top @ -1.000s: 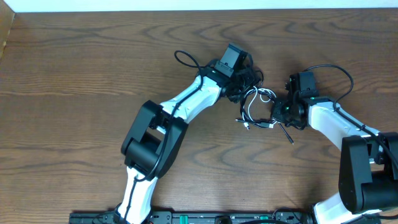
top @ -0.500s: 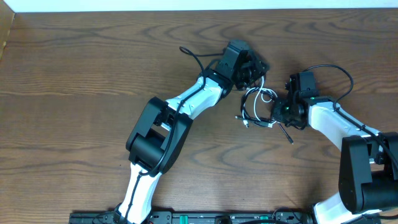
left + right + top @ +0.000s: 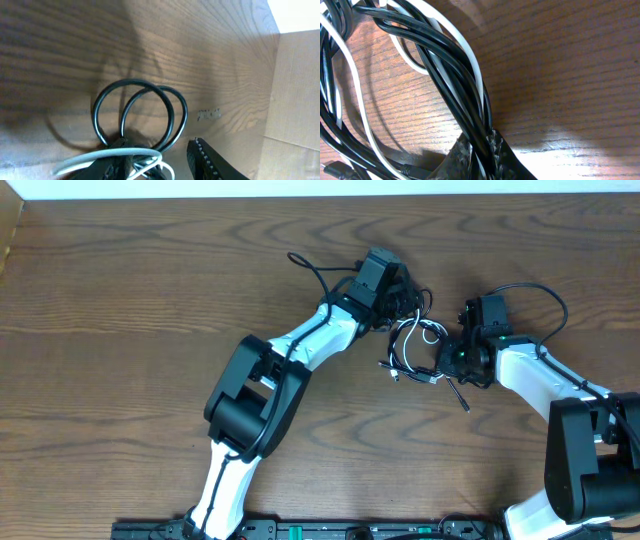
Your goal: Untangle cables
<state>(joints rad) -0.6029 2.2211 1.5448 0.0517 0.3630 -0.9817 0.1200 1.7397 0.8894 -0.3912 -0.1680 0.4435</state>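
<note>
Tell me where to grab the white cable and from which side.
Grip the white cable on its open loop left of the right pincer, coming down from above. There it seems to arc clear of the black cables, while at the pincer it is clamped among them.

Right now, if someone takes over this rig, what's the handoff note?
Right gripper: shut on the cables, clamping black and white strands together.
Left gripper: at the other side of the bundle, black loops rising in front of it; grip unclear.
Cables: one tangle on the table between the arms.
Done: nothing separated.
Left: pull every cord free.
</note>
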